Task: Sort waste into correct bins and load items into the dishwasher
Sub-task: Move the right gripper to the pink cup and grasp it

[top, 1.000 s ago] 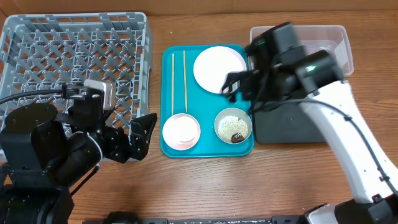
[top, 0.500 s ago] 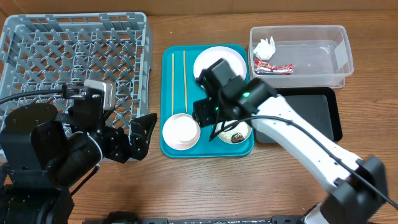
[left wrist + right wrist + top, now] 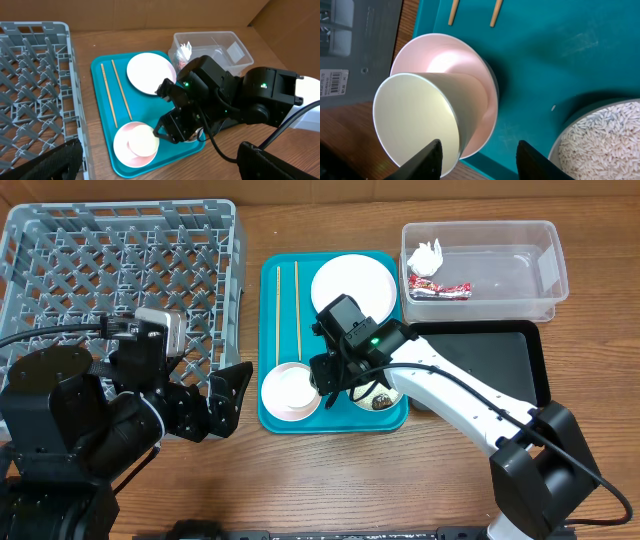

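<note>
Cup [image 3: 417, 117] | standing in pink bowl [image 3: 470, 65] | right gripper [image 3: 478, 146] apart, close over it

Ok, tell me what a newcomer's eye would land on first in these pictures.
The right gripper hovers open over the teal tray, just above a white cup standing in the pink bowl. Next comes the big grey dish rack on the left side of the table. Last is the clear tub at the top right, holding a red wrapper and a white tissue.
</note>
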{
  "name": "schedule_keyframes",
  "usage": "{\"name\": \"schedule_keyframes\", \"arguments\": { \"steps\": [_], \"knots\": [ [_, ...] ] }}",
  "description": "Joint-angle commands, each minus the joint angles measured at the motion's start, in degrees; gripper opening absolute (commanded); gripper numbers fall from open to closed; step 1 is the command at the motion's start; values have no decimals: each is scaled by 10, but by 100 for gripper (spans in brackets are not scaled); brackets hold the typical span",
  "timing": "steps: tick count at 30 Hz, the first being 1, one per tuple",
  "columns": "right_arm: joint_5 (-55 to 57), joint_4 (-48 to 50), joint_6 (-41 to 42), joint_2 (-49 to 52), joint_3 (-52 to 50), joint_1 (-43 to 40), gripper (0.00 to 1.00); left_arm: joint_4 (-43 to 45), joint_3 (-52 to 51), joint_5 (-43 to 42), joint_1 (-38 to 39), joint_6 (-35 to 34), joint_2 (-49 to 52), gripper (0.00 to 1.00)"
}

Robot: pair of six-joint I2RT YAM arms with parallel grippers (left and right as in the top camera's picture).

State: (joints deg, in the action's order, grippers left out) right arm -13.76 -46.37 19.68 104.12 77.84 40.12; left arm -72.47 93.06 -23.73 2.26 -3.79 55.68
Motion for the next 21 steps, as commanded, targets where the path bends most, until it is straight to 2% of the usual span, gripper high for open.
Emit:
{"name": "schedule_keyframes", "arguments": {
  "steps": [1,10,16,19,21],
  "knots": [
    [-9,5,3,-3,-7,4,47,0,1,4,3,17,2,100],
    [-9,25,6,31,-7,4,40,11,1,16,3,19,2,100],
    [-9,33,14,33,-7,4,31,-7,1,17,3,19,2,100],
    [-9,37,14,33,-6,4,24,15,1,10,3,16,2,100],
    [-9,34,14,33,-6,4,12,40,1,9,3,3,2,100]
  ]
}}
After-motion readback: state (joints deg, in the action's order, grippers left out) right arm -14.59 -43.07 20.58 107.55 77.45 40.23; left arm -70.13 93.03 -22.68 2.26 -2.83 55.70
